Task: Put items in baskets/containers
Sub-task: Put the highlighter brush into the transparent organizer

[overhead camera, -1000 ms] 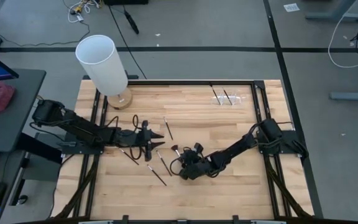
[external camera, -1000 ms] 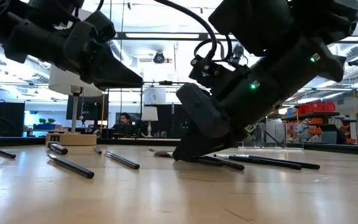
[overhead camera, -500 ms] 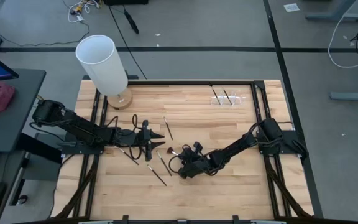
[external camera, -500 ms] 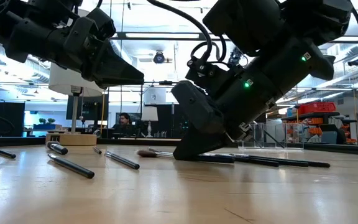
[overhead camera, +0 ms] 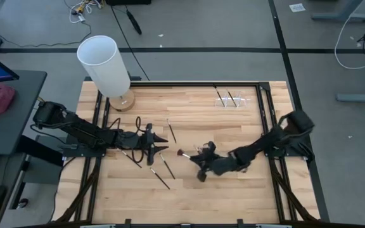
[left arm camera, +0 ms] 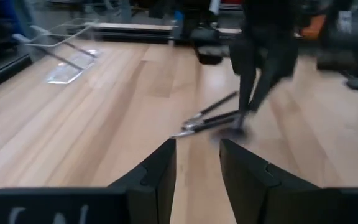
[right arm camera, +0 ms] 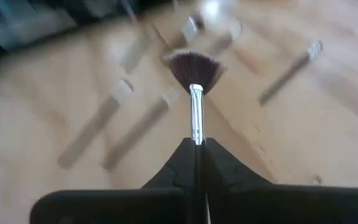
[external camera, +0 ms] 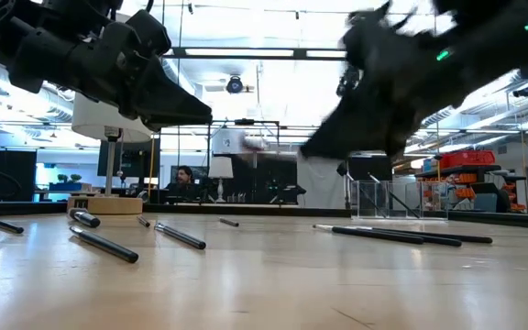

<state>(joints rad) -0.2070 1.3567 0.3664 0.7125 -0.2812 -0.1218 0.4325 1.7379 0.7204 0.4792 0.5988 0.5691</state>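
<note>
The right tool (right arm camera: 197,149) is clenched on a fan brush (right arm camera: 193,78), bristles projecting ahead above the table (overhead camera: 233,126); the left tool (left arm camera: 197,162) hangs released nearby.

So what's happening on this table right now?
The right gripper is shut on a fan brush, holding it above the wooden table. The left gripper hovers open over the other brushes lying loose on the wood. The clear holder stands at the table's far edge with what look like two brushes in it. A white cylinder stands at the far left corner.
</note>
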